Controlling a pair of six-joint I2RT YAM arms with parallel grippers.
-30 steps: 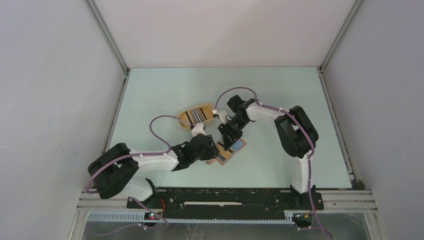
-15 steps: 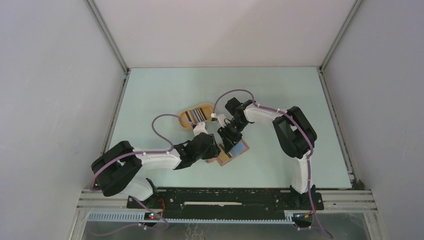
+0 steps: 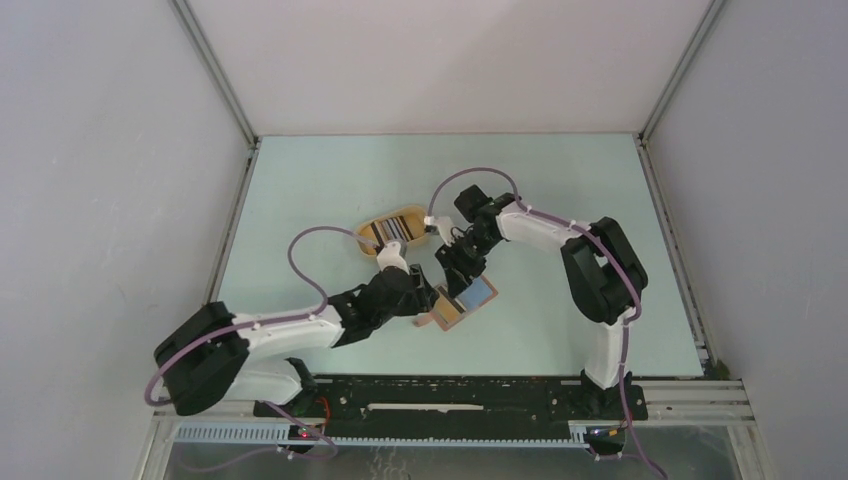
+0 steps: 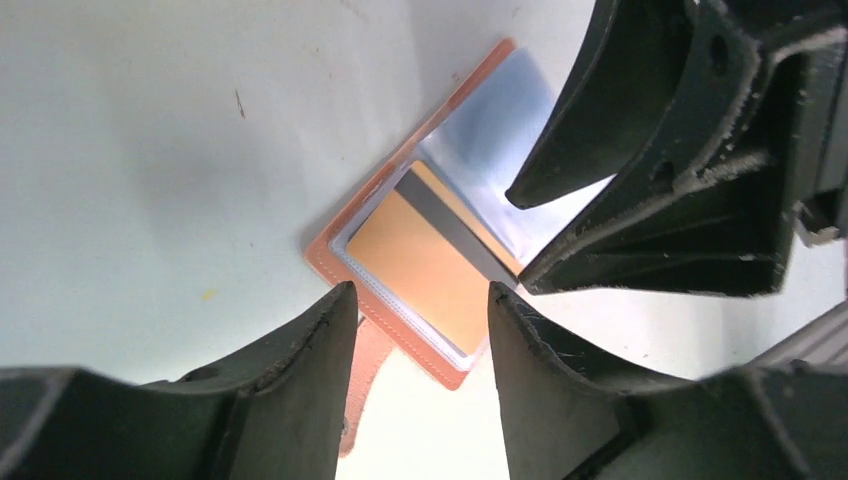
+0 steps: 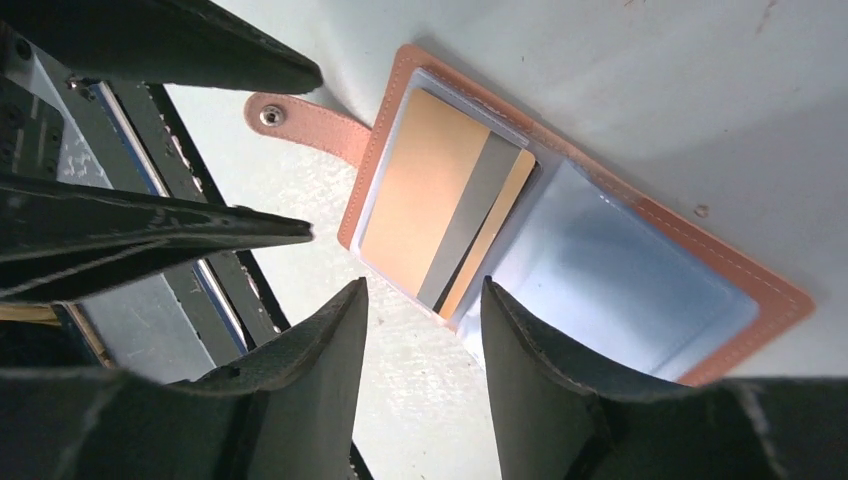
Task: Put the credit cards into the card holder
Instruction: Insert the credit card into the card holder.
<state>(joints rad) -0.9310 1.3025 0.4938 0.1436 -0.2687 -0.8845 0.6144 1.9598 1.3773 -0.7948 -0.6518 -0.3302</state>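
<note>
1. Pale green tabletop (image 3: 560, 190) boxed in by white panels (image 3: 450, 60), with both arms reaching to one spot just near of centre.
2. Card holder (image 5: 620, 290) at that spot, spread open and flat, clear sleeves facing up, snap tab (image 5: 300, 122) thrown out to one side. Laid that way, by the look of it, to keep the pockets reachable from above.
3. Orange card (image 5: 420, 200) with a dark stripe lying in the tab-side sleeve, striped edge toward the fold. Cannot tell whether pushed fully home; other sleeve apparently bare.
4. Left pincer (image 4: 420, 300) spread, pinching nothing, hanging over the holder's tab end. Probably stationed there to pin the leather down if it slides or folds.
5. Right pincer (image 5: 425, 290) likewise spread and empty, poised above the card's striped edge, well placed to nudge it deeper.
6. Oval tan tray (image 3: 364, 243) far-left of the holder, well apart, with more cards (image 3: 390, 231) waiting inside. Judged early in the job: one card in, the rest to be fetched from there.
</note>
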